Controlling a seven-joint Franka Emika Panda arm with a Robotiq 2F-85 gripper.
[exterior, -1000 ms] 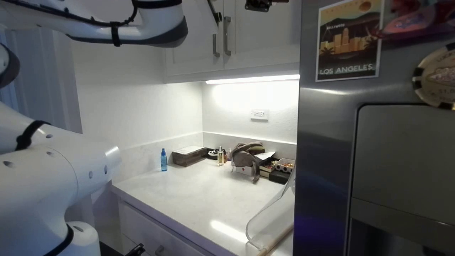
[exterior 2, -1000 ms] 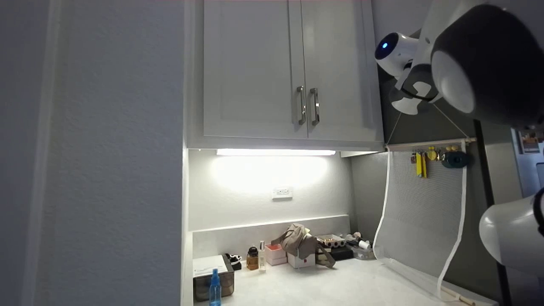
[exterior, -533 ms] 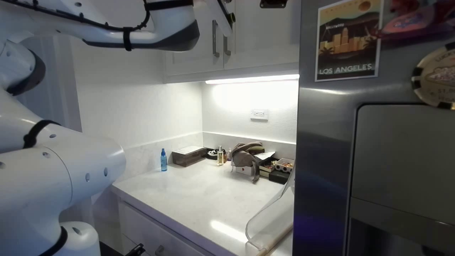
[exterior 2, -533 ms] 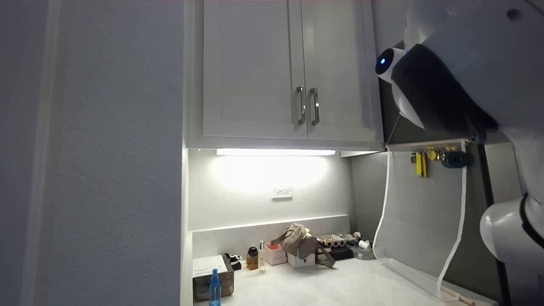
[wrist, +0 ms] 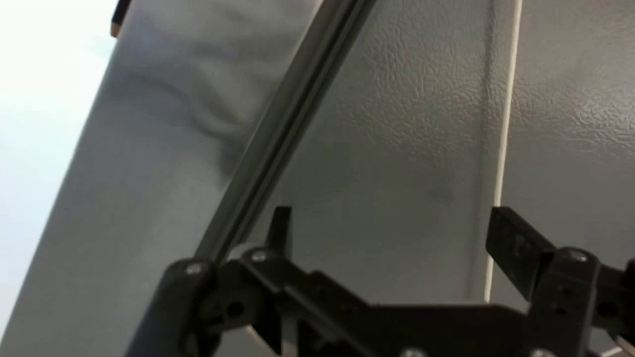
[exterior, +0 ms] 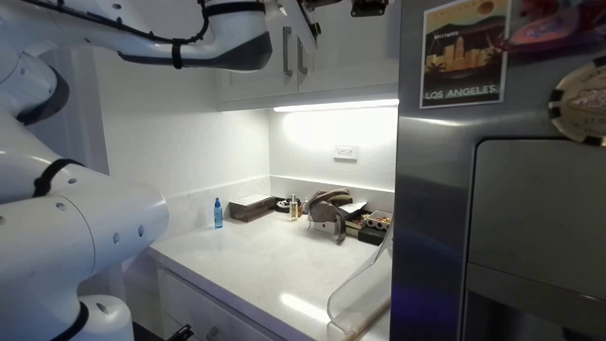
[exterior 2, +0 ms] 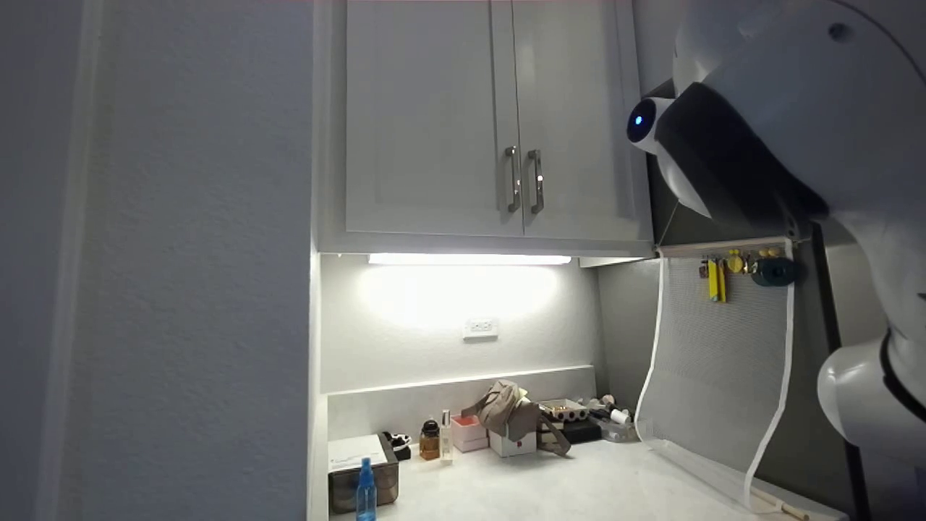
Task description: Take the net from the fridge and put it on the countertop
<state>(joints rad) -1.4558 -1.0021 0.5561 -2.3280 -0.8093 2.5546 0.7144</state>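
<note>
Mesh net, wooden lower rod at countertop edge beside pebbled fridge; arm bent high, claw spread wide, empty.

The under-cabinet light overexposes the wall below and glares on the countertop. Wrist view: upper left washed out.

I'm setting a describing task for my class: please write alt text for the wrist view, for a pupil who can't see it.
An open black pincer faces the grey side of the fridge, one finger overlapping a thin pale cord; whether they touch is unclear. A dark slanting seam crosses the fridge, and bright white fills the upper left.
</note>
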